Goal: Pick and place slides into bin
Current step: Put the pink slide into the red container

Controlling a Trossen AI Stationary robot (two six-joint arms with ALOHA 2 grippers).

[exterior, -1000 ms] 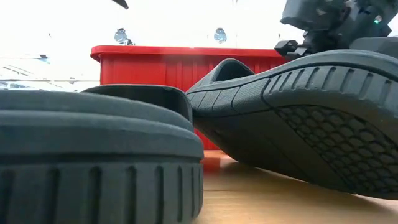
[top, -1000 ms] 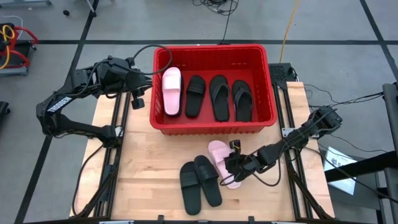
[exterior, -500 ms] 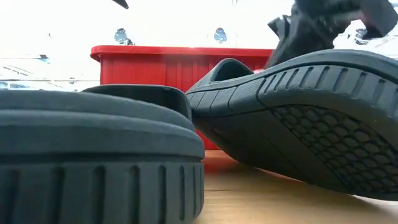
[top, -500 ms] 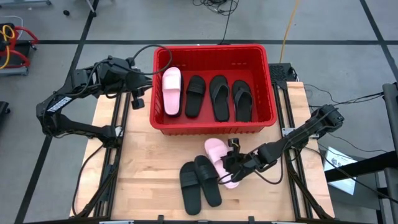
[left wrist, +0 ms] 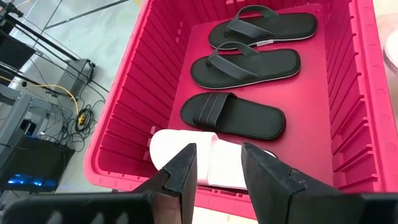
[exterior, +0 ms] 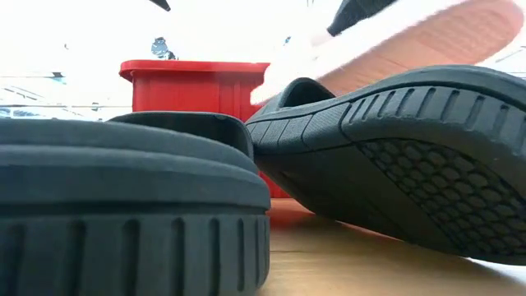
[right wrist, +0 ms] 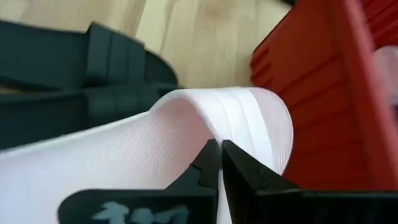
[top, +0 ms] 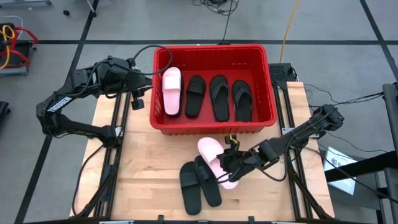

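Four slides already in bin (top: pixel 211 122): pink one (top: pixel 171 91), black band one (top: pixel 194 95), two flip-flops (top: pixel 219 96) side by side, long axes running front to back of crate. Three left outside: pink slide (top: pixel 210 152) and two black slides (top: pixel 200 184) on table (top: pixel 149 168).

Right gripper (top: pixel 231 168) clamped on pink slide's strap, jaws pinched tight through the band per right wrist view (right wrist: pixel 217 158). Slide lifted and tilted, sole up in low view (exterior: pixel 411 45), toe end pointing toward bin. Hanging just above and overlapping nearer black slide; contact not clear.

Key relation: bin straight ahead of right gripper, near wall just beyond slide's far tip. Slide's long axis roughly aimed at wall, slightly angled toward left arm's side. Free floor space in bin at the end nearest right arm, beside the flip-flops. Right arm nearer and already loaded, so its move by judgement: raise above rim, carry forward, lower, release.

Left gripper (left wrist: pixel 214 168) parked just outside bin's wall on its own side, beside white-pink slide, fingers (left wrist: pixel 180 171) apart, holding nothing. Waiting.

Risk: slide tip catching red rim if lift too low; strap grip thin, slide may swing.

Black slides directly beneath and to left-arm side of right gripper, parallel, long axes roughly front to back. Next targets, likely.
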